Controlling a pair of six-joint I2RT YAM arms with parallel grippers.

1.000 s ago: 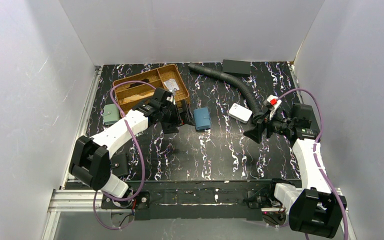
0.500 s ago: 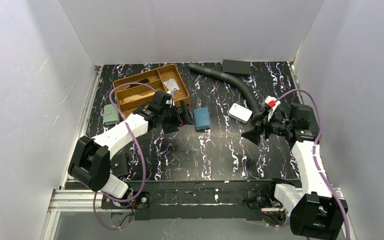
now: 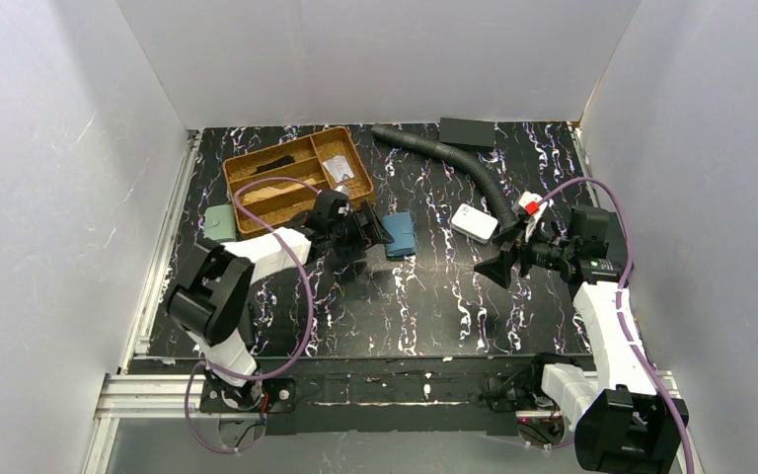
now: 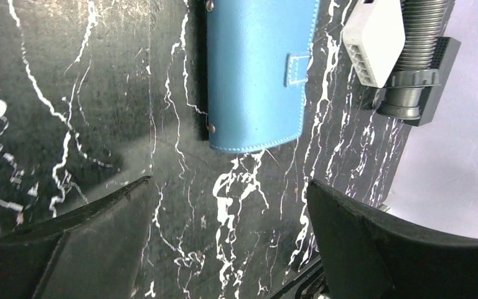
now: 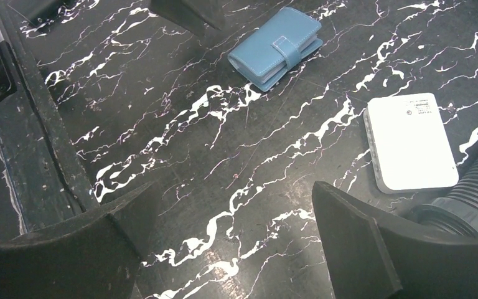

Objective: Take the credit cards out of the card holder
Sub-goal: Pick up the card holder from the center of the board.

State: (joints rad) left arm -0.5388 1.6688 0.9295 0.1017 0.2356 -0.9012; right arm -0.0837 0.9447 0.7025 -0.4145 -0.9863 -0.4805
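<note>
The card holder (image 3: 400, 235) is a teal-blue wallet lying closed on the black marbled table, its small tab fastened. In the left wrist view the card holder (image 4: 255, 75) lies just ahead of my fingers, and in the right wrist view the card holder (image 5: 276, 47) is at the far top. The credit cards are hidden. My left gripper (image 3: 373, 229) sits right at the holder's left edge, open and empty (image 4: 229, 182). My right gripper (image 3: 493, 262) hovers to the holder's right, open and empty (image 5: 233, 187).
A white rounded box (image 3: 474, 222) lies between the holder and my right gripper. A black corrugated hose (image 3: 454, 163) curves behind the box. A wooden tray (image 3: 229, 176) stands back left, a pale green pouch (image 3: 219, 223) beside it, a dark box (image 3: 467, 131) at the back.
My left arm has stretched right and lower, bringing its gripper from beside the tray up to the card holder's left edge. The right gripper has barely shifted.
</note>
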